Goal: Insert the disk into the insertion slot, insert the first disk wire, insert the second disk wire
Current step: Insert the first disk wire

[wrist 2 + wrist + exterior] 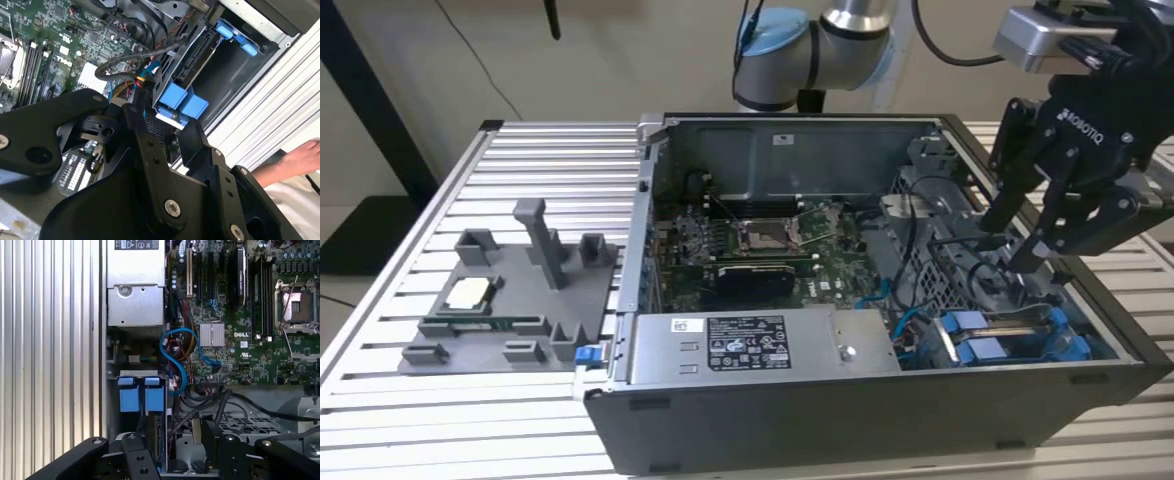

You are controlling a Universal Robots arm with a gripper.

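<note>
Gripper (1009, 243) hung open and empty over the computer case (854, 420), near the blue-railed insertion slot (994, 340); blue cable (179, 330) looped beside it.

Exterior view: computer case (854, 420) on surface (534, 150). Fixture plate (494, 330) at case's 9 o'clock. Inside case: motherboard (761, 240) centre, power-supply box (747, 345) at 8 o'clock, insertion slot (1007, 340) at 4 o'clock. Tool (1014, 240) above 3 o'clock side.

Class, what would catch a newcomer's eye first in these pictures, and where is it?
The open dark grey computer case on the slatted metal table, its green motherboard exposed. The black robot gripper hangs above the grey insertion slot with bright blue rails, at the exterior view's right.
</note>
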